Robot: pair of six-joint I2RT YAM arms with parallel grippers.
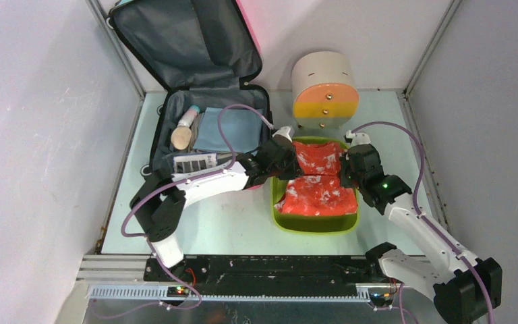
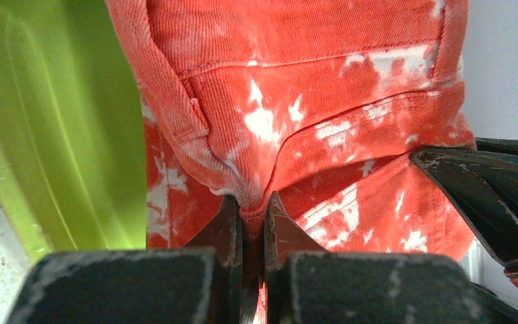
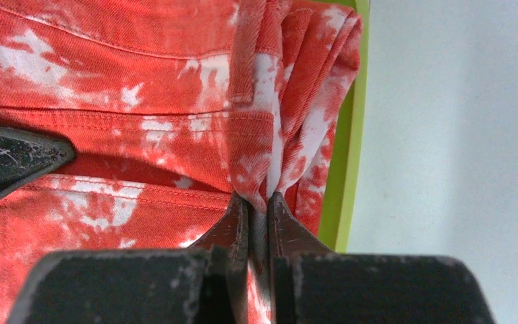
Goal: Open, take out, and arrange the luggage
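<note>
The luggage (image 1: 195, 74) lies open at the table's (image 1: 243, 216) far left, lid raised for reaching in (a blue cloth (image 1: 219, 129) and a bottle (image 1: 189, 118) lie inside). The left fingers (image 2: 226, 229) and right fingers (image 3: 284, 229) each pinch an opposite edge of the red-and-white garment (image 1: 317, 179), probably to lay it flat in the green tray (image 1: 310, 224). The left arm (image 1: 209, 182) hides the luggage's near rim.

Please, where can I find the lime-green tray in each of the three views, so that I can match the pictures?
Top external: the lime-green tray sits a little right of centre.
Left wrist: its wall fills the left side of the picture.
Right wrist: only a narrow strip of its rim shows, right of the cloth.
Shared landmark: the red and white garment held over it, seen in all three views.
</note>
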